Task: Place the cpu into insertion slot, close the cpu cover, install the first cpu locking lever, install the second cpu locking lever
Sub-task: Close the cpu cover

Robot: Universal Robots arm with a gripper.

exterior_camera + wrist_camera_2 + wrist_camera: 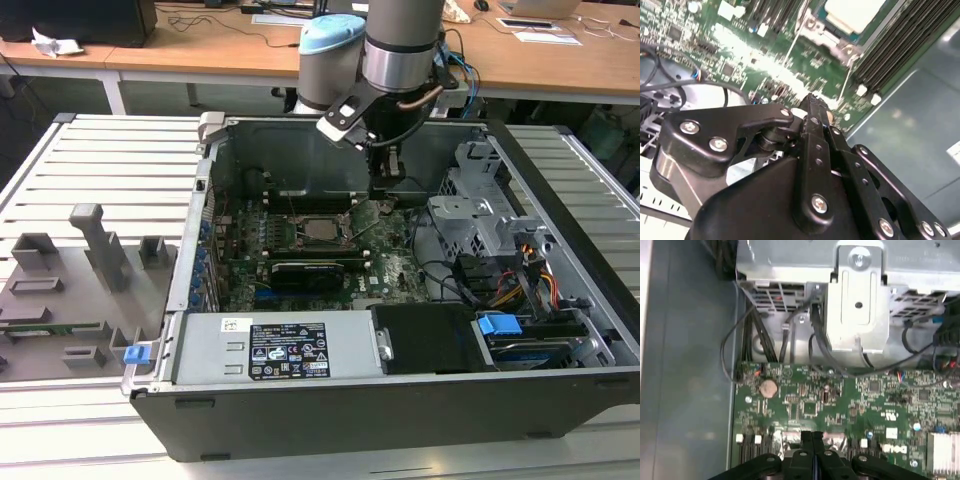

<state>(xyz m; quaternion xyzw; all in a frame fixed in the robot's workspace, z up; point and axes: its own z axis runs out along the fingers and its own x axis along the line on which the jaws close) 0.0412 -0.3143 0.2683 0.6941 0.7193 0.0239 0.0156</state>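
Note:
The cpu [322, 228] lies flat in its socket on the green motherboard [390, 265], pale silver top up; in the second wrist view the cpu [852, 12] sits just past the fingertips. The cpu cover [322, 212] frames it as a thin grey plate, lying flat on the socket. Thin wire levers [792, 47] run beside the socket. My gripper [385, 192] hangs over the board on the exterior view's right of the socket, close to the case's back wall. Its black fingers [812, 440] are pressed together with nothing between them, as the fingers [812, 107] in the second wrist view confirm.
The open case [190, 250] walls in the board. A grey drive cage [480, 210] and cables stand on the exterior view's right, the power supply [290, 345] at the front. Black memory slots [900, 45] flank the socket. A grey fixture tray [70, 290] lies outside the case.

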